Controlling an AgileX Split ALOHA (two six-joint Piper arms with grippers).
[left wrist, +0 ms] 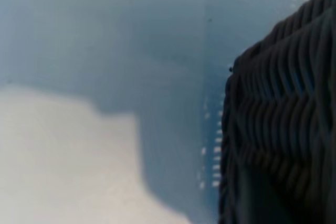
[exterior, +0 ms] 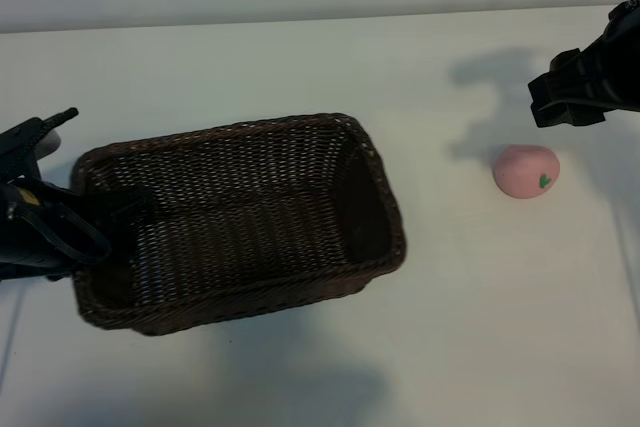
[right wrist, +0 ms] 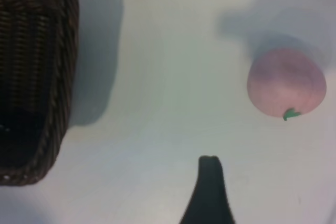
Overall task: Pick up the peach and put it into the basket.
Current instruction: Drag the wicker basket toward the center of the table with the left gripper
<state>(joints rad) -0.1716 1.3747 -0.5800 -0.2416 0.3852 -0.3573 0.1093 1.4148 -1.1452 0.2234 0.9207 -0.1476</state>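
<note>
The pink peach lies on the white table to the right of the basket, its green leaf mark facing the front. My right gripper hangs open just above and behind it, touching nothing. In the right wrist view the peach sits apart from one of the gripper's dark fingers. The dark brown wicker basket stands empty at centre left. My left gripper is at the basket's left end, right against its wall. The left wrist view shows only the basket's woven wall and table.
The basket's corner is well away from the peach in the right wrist view. Bare white table lies between the basket and the peach and along the front.
</note>
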